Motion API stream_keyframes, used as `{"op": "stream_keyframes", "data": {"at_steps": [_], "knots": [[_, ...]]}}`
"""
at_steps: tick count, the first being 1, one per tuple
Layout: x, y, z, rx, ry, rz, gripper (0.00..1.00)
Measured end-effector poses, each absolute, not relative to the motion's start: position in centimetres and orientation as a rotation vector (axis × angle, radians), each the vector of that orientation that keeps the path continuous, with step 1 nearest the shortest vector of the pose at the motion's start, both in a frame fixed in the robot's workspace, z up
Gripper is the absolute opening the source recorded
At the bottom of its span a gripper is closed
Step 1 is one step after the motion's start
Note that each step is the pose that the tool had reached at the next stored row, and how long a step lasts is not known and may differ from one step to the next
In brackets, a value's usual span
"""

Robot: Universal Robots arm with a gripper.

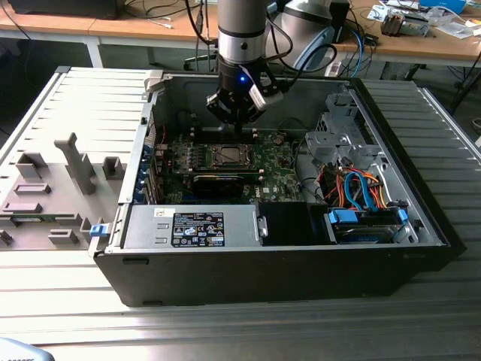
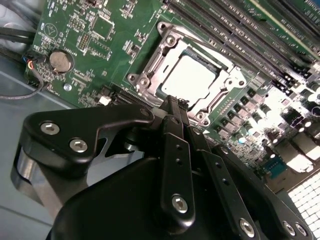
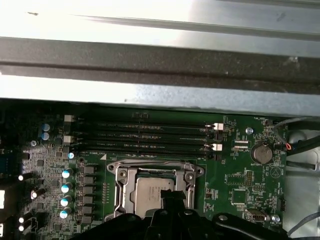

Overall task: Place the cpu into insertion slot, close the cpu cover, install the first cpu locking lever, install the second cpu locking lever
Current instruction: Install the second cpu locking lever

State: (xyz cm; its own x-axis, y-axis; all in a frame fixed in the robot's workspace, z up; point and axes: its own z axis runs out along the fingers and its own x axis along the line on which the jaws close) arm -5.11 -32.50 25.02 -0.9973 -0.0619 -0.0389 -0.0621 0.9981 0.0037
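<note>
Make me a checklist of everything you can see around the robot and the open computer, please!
Surface: ribbed metal table carrying the open computer case.
Job's things: cpu lies in the insertion slot on the green motherboard; cpu cover lies flat around it.
Clutter: grey plastic tray on the exterior view's left.
Grippers: gripper hangs just above the socket; its jaws look closed together, holding nothing.
Cables: orange and blue cables inside the case.
Surroundings: wooden desks behind.
</note>
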Motion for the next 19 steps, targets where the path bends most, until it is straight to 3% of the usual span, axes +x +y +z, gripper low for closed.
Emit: {"op": "stream_keyframes", "data": {"at_steps": [19], "knots": [[-5.1, -35.6, 25.0, -0.096, 3.100, 0.038, 0.11]]}}
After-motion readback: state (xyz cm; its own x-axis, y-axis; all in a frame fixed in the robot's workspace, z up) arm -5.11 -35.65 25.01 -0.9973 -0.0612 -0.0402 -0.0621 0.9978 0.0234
